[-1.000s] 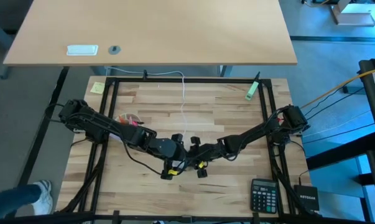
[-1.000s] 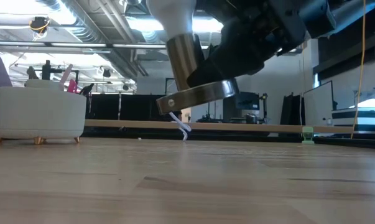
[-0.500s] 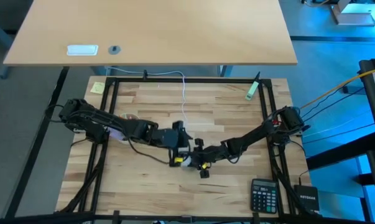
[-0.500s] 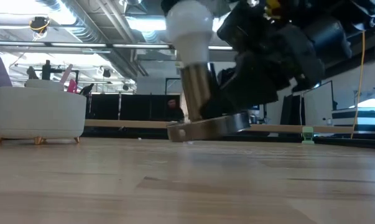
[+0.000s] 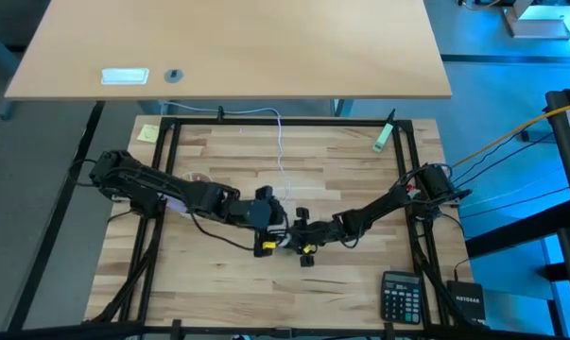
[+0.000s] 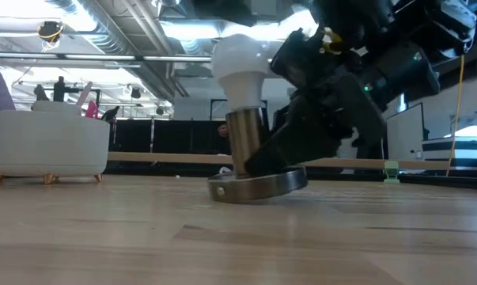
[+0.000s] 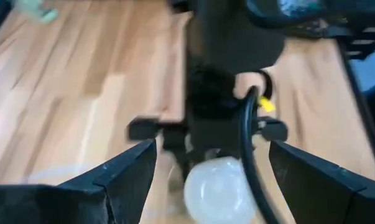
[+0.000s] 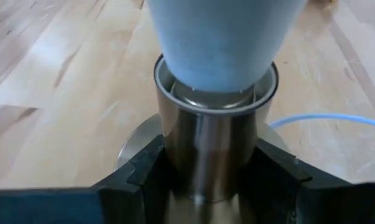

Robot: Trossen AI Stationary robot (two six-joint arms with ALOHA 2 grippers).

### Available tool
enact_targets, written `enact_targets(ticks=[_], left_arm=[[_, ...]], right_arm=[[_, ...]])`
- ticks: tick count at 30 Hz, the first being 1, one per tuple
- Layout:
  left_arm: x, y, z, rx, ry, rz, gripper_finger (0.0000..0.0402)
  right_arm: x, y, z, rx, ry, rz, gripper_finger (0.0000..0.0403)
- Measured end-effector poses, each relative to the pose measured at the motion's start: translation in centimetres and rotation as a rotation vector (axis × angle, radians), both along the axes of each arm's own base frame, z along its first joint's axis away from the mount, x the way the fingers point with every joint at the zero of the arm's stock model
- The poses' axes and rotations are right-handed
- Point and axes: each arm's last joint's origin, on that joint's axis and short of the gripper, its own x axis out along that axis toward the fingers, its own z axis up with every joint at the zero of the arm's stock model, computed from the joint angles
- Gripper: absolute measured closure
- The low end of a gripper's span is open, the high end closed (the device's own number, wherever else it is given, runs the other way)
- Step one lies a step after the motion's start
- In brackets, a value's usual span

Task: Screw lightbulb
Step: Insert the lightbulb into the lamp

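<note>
The white lightbulb (image 6: 242,59) sits with its neck in the top of a silvery socket tube (image 8: 206,149), which stands on a round disc (image 6: 258,186) near the table's middle. My right gripper (image 8: 209,171) is shut on that tube. My left gripper (image 7: 212,168) is open above the socket, one finger on either side of the lightbulb (image 7: 218,190), with a gap showing on both sides. The bulb's screw base is hidden inside the tube. My right gripper pinches the socket's tube low down (image 8: 203,180), just above the disc, between its two fingers. The fingers (image 6: 274,154) slant down from the table's right side and lie across the tube. The socket stands nearly upright with its disc on the wood.
A thin white cord (image 5: 281,151) runs from the socket toward the far edge. A black calculator (image 5: 401,295) lies at the near right, a white roll with a red patch (image 5: 195,179) under the left arm, and a green thing (image 5: 384,137) at the far right.
My right gripper has gone down with the socket and bulb. The disc, which hung tilted above the table, now sits on the wood, and the tube stands more upright. My left gripper has turned a little and stays over the bulb.
</note>
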Motion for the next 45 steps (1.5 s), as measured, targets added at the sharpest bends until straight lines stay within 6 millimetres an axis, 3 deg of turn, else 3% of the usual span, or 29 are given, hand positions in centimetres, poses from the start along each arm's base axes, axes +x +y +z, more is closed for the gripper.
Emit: enact_targets(ticks=[7, 14, 19, 24, 31, 45], left_arm=[[-1.3, -1.1, 0.8, -0.091, 0.088, 0.134, 0.01], [-1.6, -2.2, -1.4, -0.146, 0.17, 0.381, 0.01], [-1.1, -2.1, -1.5, -0.224, 0.119, 0.462, 0.01], [-0.3, -1.8, -1.3, -0.27, 0.062, 0.469, 0.01], [0.5, -0.6, -3.1, -0.309, 0.16, 0.533, 0.01], [1.1, -0.6, -3.1, -0.345, 0.109, 0.54, 0.01]], right_arm=[[0.4, -1.2, -0.2, 0.0, -0.009, -0.029, 0.0222], [0.6, -2.0, -0.2, -0.009, -0.008, -0.045, 0.0222], [0.6, -2.0, -0.2, -0.024, -0.009, -0.043, 0.0222], [0.6, -2.0, -0.2, -0.038, -0.011, -0.064, 0.0222], [0.5, -2.1, -0.3, -0.042, -0.005, -0.069, 0.0222], [0.5, -2.1, -0.4, -0.043, -0.001, -0.069, 0.0222]])
